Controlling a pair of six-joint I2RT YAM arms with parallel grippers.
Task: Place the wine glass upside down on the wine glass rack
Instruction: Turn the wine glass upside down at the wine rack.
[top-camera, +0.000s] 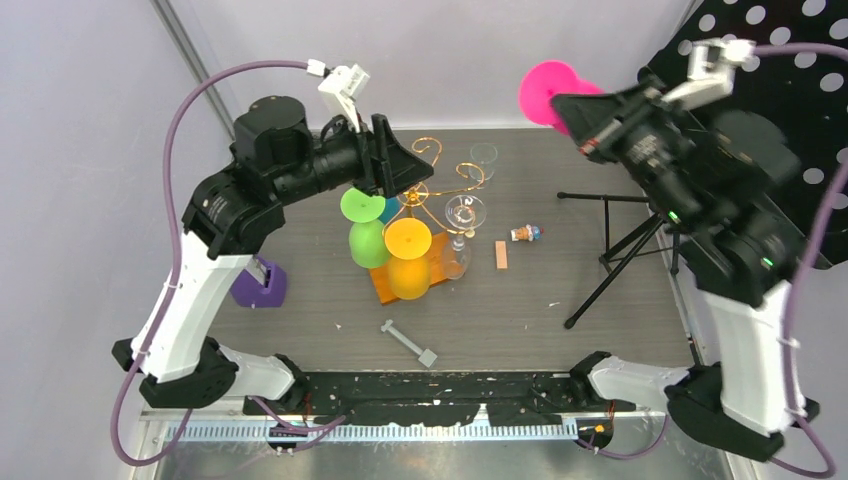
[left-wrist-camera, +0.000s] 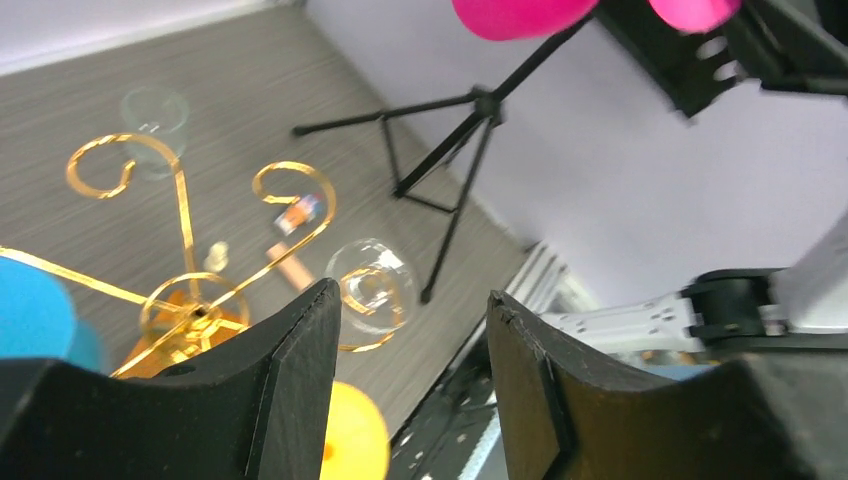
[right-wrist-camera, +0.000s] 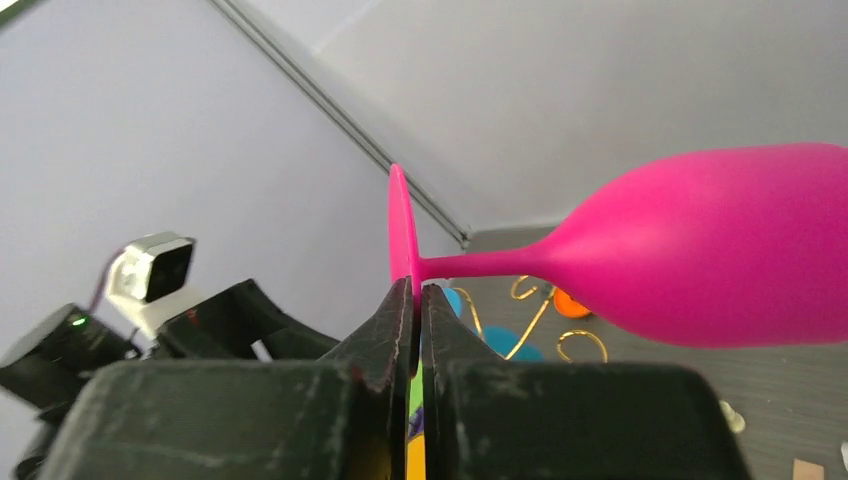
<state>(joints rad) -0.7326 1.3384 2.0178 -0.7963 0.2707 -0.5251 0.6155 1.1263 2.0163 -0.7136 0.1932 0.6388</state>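
The pink wine glass (top-camera: 545, 92) is held tilted, foot up, high at the back right, and my right gripper (top-camera: 572, 108) is shut on the edge of its round foot. In the right wrist view the gripper (right-wrist-camera: 415, 292) pinches the foot, and the bowl (right-wrist-camera: 700, 250) points right. The wine glass rack (top-camera: 442, 185) is gold wire on an orange base (top-camera: 383, 287) at mid-table. Green (top-camera: 365, 235), yellow (top-camera: 408, 262) and clear (top-camera: 463, 215) glasses hang on it upside down. My left gripper (top-camera: 415, 172) hovers over the rack, open and empty (left-wrist-camera: 410, 300), with the gold scrolls (left-wrist-camera: 190, 230) below.
A black tripod (top-camera: 620, 240) stands right of the rack, under the right arm. A clear tumbler (top-camera: 483, 158) sits behind the rack. A purple block (top-camera: 262, 283), a grey bolt-shaped part (top-camera: 408, 342), a small wooden block (top-camera: 501, 255) and a tiny figure (top-camera: 525, 233) lie on the table.
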